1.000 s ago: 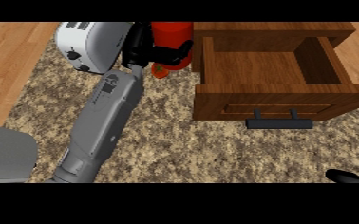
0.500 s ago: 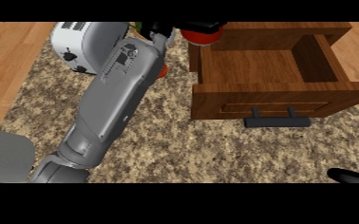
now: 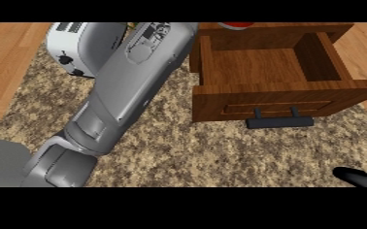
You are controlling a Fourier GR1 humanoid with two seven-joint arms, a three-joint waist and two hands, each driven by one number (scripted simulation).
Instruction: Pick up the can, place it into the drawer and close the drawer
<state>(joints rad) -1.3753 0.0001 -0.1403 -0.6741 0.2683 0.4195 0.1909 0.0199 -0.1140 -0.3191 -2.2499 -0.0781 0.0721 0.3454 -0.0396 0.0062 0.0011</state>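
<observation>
Only a red sliver of the can [image 3: 235, 25] shows at the picture's top edge, above the back wall of the open wooden drawer [image 3: 272, 97]. The drawer's inside is bare and its dark handle [image 3: 279, 121] faces me. My left forearm [image 3: 136, 82] runs steeply up from the lower left to the top edge beside the drawer's left wall; the left hand itself is cut off above the view, so its hold on the can is hidden. A black tip of my right hand [image 3: 351, 176] shows at the lower right corner.
A white toaster [image 3: 72, 48] stands at the back left, partly behind my left forearm. The speckled counter [image 3: 215, 155] spreads in front of the drawer. A wooden strip [image 3: 18, 63] runs along the far left.
My left arm has swung up and to the right, carrying the can from beside the toaster to over the drawer's back edge. The hand has left the view. The right hand has stayed put.
</observation>
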